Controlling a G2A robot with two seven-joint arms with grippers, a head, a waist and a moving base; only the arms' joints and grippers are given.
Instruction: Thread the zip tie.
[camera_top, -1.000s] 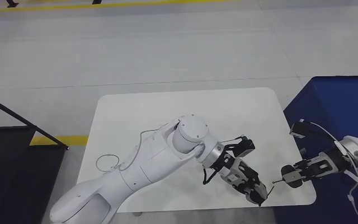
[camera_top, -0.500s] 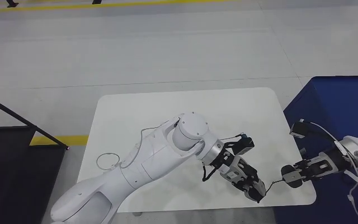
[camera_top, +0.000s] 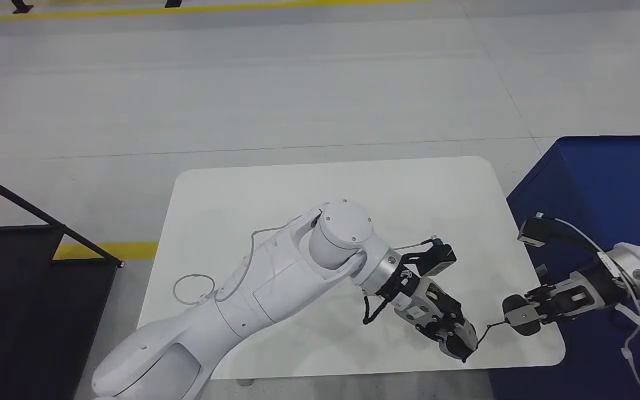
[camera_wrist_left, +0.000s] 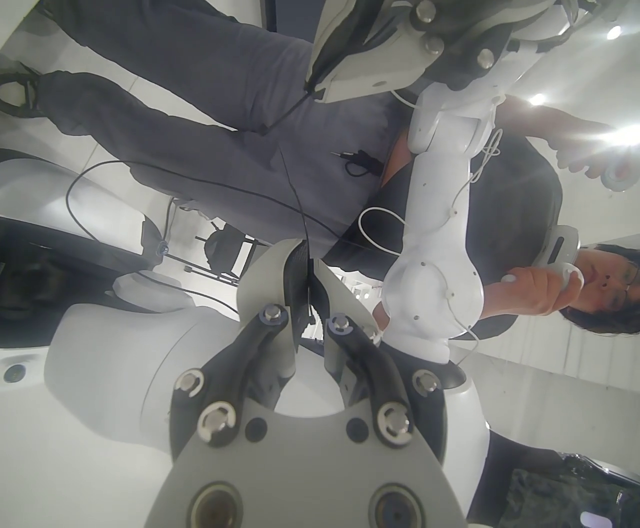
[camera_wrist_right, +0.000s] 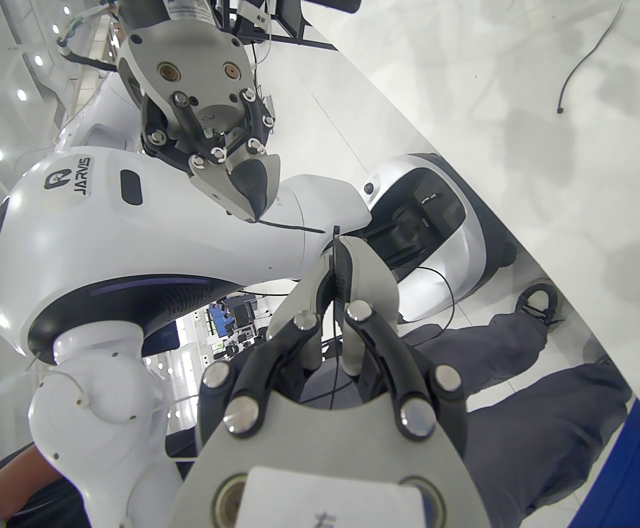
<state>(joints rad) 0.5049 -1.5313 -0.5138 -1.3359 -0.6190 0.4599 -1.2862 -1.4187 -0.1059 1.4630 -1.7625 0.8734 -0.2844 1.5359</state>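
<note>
Over the table's (camera_top: 300, 190) near right corner, my left gripper (camera_wrist_right: 252, 207) — clamped on the tail of the zip tie (camera_wrist_right: 290, 226) — has edged toward my right gripper (camera_wrist_right: 339, 252), pinched shut below the head (camera_wrist_right: 336, 230). The tail's tip now lies just beside it — threading looks about to start.

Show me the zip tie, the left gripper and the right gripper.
zip tie (camera_wrist_right: 290, 226), right wrist view, middle of its strap.
left gripper (camera_wrist_right: 254, 214), right wrist view, between its fingertips on the strap.
right gripper (camera_wrist_right: 338, 248), right wrist view, between its fingertips.
</note>
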